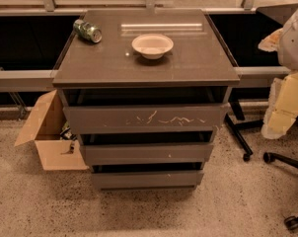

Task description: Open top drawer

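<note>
Top drawer (pixel 144 116), scratched front, directly beneath the worktop (pixel 188 65) front edge, dark gap above it. Bowl (pixel 152 45) near worktop centre; can (pixel 87 30) lying at rear left corner. Gripper (pixel 287 102) beyond right edge, apart from drawer; opening state: fully open.

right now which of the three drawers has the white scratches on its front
The top drawer, the widest; the middle drawer and bottom drawer are narrower and plain. The gripper hangs at the right edge, clear of it.

Speckled floor (pixel 139 214), open cardboard box (pixel 49 144) left, chair casters (pixel 246 156) right, grey ledge (pixel 20 79) behind
</note>
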`<state>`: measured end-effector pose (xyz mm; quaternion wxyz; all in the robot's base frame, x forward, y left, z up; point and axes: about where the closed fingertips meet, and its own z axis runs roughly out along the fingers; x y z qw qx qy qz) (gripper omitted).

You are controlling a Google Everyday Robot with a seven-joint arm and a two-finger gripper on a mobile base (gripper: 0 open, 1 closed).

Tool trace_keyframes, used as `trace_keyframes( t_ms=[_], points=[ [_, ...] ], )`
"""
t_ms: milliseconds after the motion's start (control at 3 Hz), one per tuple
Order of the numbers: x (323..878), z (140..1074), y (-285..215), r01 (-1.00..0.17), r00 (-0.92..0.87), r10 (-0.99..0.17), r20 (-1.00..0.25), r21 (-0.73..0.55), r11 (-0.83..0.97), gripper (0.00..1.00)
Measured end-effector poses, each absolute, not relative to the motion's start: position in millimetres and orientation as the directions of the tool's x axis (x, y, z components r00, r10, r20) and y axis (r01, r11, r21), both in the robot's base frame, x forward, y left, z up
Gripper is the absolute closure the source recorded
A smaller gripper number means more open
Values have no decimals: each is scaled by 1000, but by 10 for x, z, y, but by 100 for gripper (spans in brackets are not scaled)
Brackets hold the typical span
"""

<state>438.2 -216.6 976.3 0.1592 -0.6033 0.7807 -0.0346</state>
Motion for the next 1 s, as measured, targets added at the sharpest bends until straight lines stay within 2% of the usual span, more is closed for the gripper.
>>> trace_keyframes(
  t_ms=[333,1000],
  points=[
    [4382,9763,-2166,-931,-221,-953,-207,-246,270,0],
    [4604,9251,-2171,-958,-120,-944,-306,-214,191,0]
  ],
)
